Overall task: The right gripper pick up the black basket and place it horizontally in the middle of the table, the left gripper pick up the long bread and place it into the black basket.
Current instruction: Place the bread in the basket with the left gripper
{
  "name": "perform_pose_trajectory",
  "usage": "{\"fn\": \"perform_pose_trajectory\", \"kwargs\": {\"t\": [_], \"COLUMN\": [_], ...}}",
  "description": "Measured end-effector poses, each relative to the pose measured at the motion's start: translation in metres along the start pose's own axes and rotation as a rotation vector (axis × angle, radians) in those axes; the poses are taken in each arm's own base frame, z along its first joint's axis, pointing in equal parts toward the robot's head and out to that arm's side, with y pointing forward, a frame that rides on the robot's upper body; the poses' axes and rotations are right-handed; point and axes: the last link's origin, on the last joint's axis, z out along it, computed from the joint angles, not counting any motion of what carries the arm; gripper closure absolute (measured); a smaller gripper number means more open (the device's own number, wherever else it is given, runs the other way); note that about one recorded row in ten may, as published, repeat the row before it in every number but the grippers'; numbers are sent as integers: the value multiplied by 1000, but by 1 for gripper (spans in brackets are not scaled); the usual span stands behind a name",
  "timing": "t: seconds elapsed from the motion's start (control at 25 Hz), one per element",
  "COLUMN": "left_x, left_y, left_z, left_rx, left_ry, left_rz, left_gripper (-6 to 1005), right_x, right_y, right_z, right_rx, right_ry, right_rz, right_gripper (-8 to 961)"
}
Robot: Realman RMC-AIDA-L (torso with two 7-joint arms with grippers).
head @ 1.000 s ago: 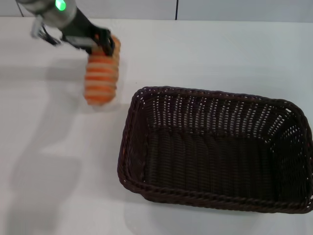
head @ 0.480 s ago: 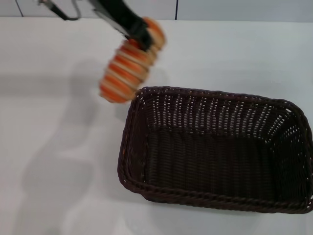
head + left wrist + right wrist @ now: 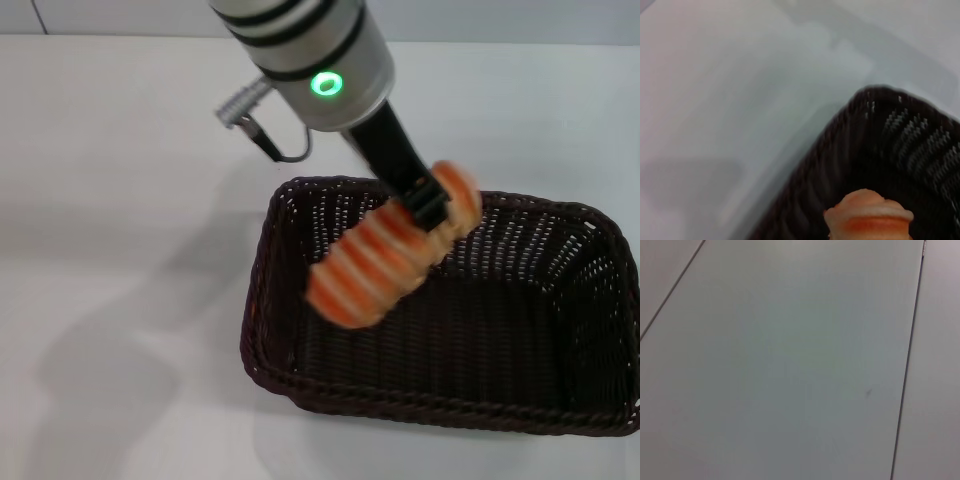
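One arm is at work: the left gripper (image 3: 425, 200) hangs over the black basket (image 3: 440, 400), its claw closed across the upper end of the long bread (image 3: 385, 258), which slants down from the grip with its striped side showing; the loaf is in the air above the basket's left half, its lower end over the interior near the left wall and apparently touching nothing. The basket sits lengthwise on the table (image 3: 120, 250), so the first half of the task looks finished and the step in hand is getting the loaf inside. To do that well, I would judge the arm should carry the bread a little further toward the basket's centre, lower it until the free end meets the woven floor, let it lie flat, and only then part the fingers, so it neither bounces nor catches on the braided rim; the left wrist view shows the loaf's tip (image 3: 867, 215) just inside the rim's corner. The right gripper is out of sight. No brand, label or writing is legible anywhere; the only mark is a small green light (image 3: 326, 83) on the left arm.
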Motion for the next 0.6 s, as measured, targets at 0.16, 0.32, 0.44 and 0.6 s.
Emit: {"fn": "perform_pose_trajectory", "kwargs": {"t": [0.16,0.32,0.44,0.6], "left_x": [1,-7,-15,-28], "left_y": [-7,-15,-18,-20], "left_z": [10,10,12,13], "left_rx": [0,-9,-14,-22], "left_ry": [92,153,147,152], "left_rz": [-58,-115,-138,-158], "left_gripper": [656,562,456,329], "right_x": [-1,-1,-1,-3], "right_y": [0,0,0,4], "right_z": [1,1,1,4], "right_rx": [-3,-3,-2,0], "right_ry": [-4,-4,-5,0], "right_rz": [-2,-2,-8,-39], "right_gripper": [609,609,609,608]}}
